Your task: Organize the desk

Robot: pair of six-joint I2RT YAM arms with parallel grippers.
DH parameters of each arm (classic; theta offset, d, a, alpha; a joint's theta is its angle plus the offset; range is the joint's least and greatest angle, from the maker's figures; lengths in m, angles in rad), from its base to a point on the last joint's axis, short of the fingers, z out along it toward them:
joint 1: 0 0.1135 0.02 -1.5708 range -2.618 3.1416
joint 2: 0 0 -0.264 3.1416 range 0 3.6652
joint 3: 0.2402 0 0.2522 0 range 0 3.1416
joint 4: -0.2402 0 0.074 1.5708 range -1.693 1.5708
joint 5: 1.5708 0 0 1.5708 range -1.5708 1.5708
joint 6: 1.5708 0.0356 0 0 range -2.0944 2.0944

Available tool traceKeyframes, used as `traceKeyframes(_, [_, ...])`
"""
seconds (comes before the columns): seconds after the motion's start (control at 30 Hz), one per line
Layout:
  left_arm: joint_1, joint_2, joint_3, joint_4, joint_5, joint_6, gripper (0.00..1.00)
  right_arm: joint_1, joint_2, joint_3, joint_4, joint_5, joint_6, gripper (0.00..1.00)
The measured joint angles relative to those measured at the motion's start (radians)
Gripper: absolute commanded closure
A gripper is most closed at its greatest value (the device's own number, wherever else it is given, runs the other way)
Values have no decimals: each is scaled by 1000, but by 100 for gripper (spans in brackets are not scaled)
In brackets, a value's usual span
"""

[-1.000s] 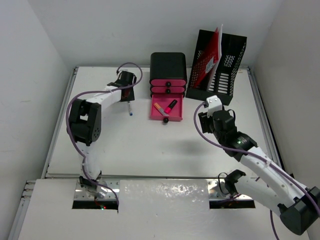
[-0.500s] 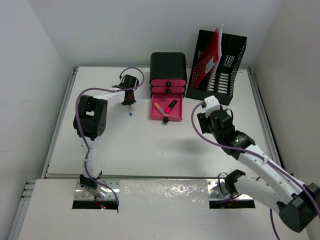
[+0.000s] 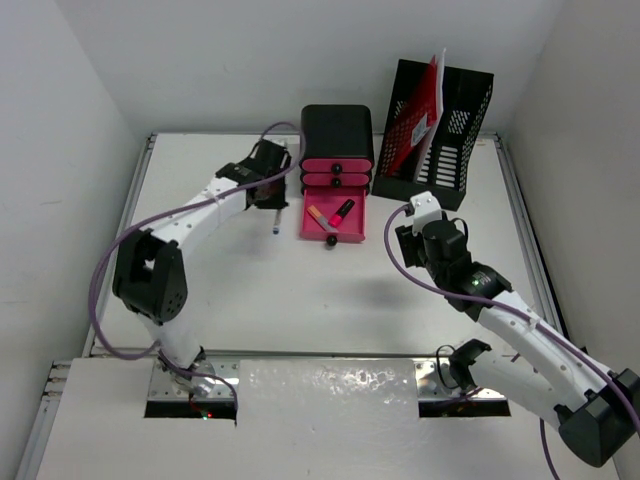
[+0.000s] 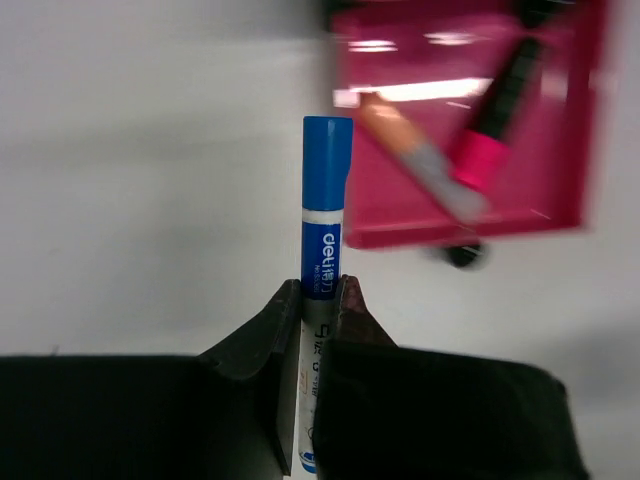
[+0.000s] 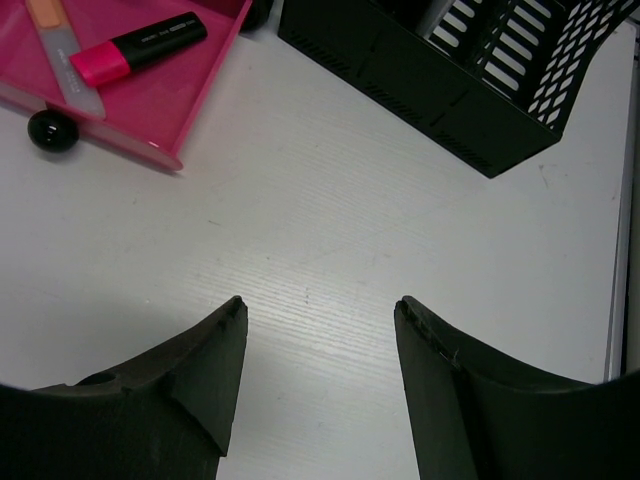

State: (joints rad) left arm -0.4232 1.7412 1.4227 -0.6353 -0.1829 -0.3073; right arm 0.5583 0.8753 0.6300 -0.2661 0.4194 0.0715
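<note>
The white desk (image 3: 300, 290) fills the top view. My left gripper (image 3: 276, 200) (image 4: 318, 290) is shut on a blue-and-white marker (image 3: 275, 222) (image 4: 326, 200), held just left of the open pink drawer (image 3: 345, 232) (image 4: 400, 205). An orange pen (image 4: 400, 140) and a pink highlighter (image 4: 490, 130) lie in that drawer. My right gripper (image 3: 408, 238) (image 5: 320, 305) hovers open over bare desk to the right of the drawer, nothing between its fingers.
The drawer belongs to a black drawer unit (image 3: 337, 130) at the back. A black mesh file holder (image 3: 450, 120) (image 5: 450, 90) with a red folder (image 3: 415, 120) stands at the back right. Metal rails (image 3: 520, 230) run along the desk's edges.
My left gripper shut on the marker, lifted it off the desk and carried it right toward the pink drawer. The right arm has barely moved.
</note>
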Motion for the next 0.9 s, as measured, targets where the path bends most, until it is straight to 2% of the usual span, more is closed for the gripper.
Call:
traceKeyframes(0.13, [-105,-4,109,-37,163,67,100,0,3,0,3,-2,0,41])
traceKeyframes(0.3, [-120,145,242,-79,304,175,100,0,9,0,3,-5,0,41])
traceKeyframes(0.6, [-112,486,625,-189,423,365,100,0,9,0,2,-5,0,41])
traceKeyframes(0.83, [-112,595,717,-221,454,405,100,0,9,0,2,-3,0,41])
traceKeyframes(0.9, [-112,602,717,-230,439,413,64,0,9,0,2,-4,0,41])
